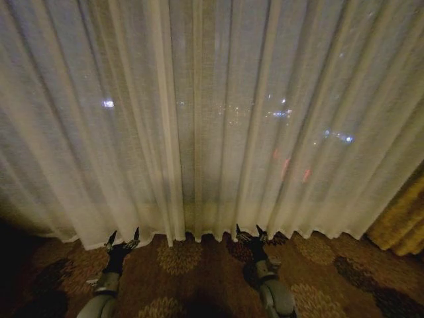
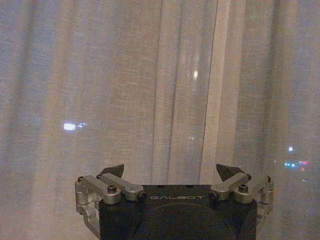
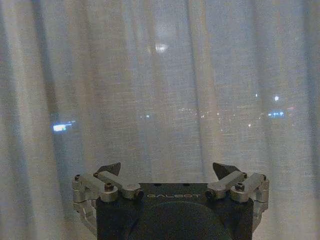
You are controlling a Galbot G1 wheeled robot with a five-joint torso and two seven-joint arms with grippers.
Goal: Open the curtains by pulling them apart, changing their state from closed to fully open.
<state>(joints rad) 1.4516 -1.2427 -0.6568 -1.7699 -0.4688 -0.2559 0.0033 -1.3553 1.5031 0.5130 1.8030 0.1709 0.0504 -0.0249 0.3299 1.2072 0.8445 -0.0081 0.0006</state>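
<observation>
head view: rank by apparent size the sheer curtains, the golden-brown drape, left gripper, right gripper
1. the sheer curtains, closed and spanning nearly the whole view.
2. the golden-brown drape, a strip at the right edge.
3. the left gripper and the right gripper: they look alike, both with fingers open near the hem, so no ranking between them.

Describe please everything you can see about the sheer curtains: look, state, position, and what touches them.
The curtains are thin, cream-white, see-through fabric with soft vertical pleats; city lights glimmer through them. They hang closed, covering the window, with one panel's edge overlapping near the middle. The wavy hem ends just at the patterned carpet. A thick golden drape hangs beside them at the right. The left gripper and right gripper, both open, point at the hem and hold no fabric; whether the fingertips touch the cloth cannot be told.
</observation>
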